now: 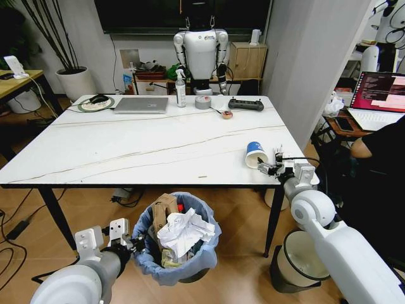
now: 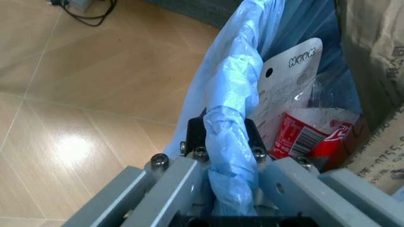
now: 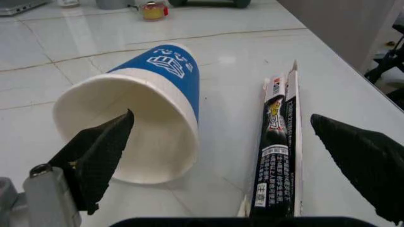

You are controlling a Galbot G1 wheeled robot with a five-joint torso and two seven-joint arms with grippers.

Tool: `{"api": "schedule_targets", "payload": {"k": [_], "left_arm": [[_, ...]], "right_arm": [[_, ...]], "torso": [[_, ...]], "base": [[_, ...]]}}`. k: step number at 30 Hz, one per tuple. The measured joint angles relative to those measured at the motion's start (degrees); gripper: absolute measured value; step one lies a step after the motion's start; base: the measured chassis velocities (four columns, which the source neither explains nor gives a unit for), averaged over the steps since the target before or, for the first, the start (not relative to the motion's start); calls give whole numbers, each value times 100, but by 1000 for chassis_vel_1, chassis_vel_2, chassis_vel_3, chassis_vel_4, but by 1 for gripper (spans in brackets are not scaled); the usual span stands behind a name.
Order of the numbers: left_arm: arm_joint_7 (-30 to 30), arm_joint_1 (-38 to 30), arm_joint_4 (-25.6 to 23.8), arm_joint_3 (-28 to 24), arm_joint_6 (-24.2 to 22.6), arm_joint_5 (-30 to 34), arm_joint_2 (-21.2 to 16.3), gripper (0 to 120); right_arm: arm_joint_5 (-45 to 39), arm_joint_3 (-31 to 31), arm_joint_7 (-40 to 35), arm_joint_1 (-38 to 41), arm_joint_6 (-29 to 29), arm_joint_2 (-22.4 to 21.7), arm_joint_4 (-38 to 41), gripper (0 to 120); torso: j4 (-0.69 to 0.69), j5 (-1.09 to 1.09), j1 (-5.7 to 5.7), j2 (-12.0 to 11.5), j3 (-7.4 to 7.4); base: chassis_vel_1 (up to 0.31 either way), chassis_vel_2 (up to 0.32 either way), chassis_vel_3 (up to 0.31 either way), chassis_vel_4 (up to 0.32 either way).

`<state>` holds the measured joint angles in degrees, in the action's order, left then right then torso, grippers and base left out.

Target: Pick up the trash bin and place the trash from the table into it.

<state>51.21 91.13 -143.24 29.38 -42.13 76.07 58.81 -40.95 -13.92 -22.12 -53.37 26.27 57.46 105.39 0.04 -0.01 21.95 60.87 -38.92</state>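
The trash bin [image 1: 190, 266], lined with a crinkled light-blue bag, stands on the floor in front of the table. My left gripper [image 1: 135, 243] is shut on its rim, and the blue bag fold [image 2: 230, 142] is pinched between the fingers. Crumpled white paper [image 1: 183, 231], torn brown cardboard [image 1: 164, 209] and a red-labelled bottle [image 2: 309, 137] lie inside. A blue paper cup [image 1: 255, 154] [image 3: 145, 123] lies on its side near the table's front right corner, beside a long black wrapper [image 3: 276, 142]. My right gripper [image 1: 268, 168] [image 3: 221, 116] is open right in front of both.
At the table's far side stand a laptop [image 1: 141, 104], a spray bottle [image 1: 181, 88], a tape roll [image 1: 203, 102] and a black device [image 1: 245, 104]. A black-rimmed white bin [image 1: 297, 259] sits on the floor under my right arm. A person works at a desk on the right.
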Motion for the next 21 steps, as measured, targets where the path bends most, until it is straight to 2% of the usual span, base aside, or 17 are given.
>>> {"api": "schedule_targets", "payload": {"k": [5, 7, 10, 11, 18, 20, 21], "left_arm": [[0, -1, 0, 2, 0, 2, -2, 0], [0, -3, 0, 3, 0, 2, -2, 0], [1, -9, 0, 6, 0, 8, -7, 0], [1, -9, 0, 6, 0, 8, -7, 0], [1, -25, 0, 16, 0, 19, -18, 0], [1, -25, 0, 15, 0, 19, -18, 0], [1, -26, 0, 14, 0, 20, -19, 0]], "right_arm": [[5, 27, 18, 84, -12, -2, -112, 94], [46, 52, 54, 139, -50, -2, -196, 84], [90, 109, 93, 249, -103, 4, -313, 72], [90, 109, 93, 249, -103, 4, -313, 72], [90, 221, 96, 300, -167, 9, -325, 41], [89, 232, 96, 300, -171, 9, -325, 40], [88, 284, 96, 334, -186, 12, -339, 34]], "torso": [[0, 0, 0, 0, 0], [0, 1, 0, 0, 0], [0, 1, 0, 0, 0], [0, 1, 0, 0, 0], [0, 1, -1, 0, 0], [0, 1, -1, 0, 0], [0, 0, -1, 0, 0]], "base": [[0, 0, 0, 0], [0, 0, 0, 0], [0, 0, 0, 0], [0, 0, 0, 0], [0, 0, 0, 0], [0, 0, 0, 0], [0, 0, 0, 0]]}}
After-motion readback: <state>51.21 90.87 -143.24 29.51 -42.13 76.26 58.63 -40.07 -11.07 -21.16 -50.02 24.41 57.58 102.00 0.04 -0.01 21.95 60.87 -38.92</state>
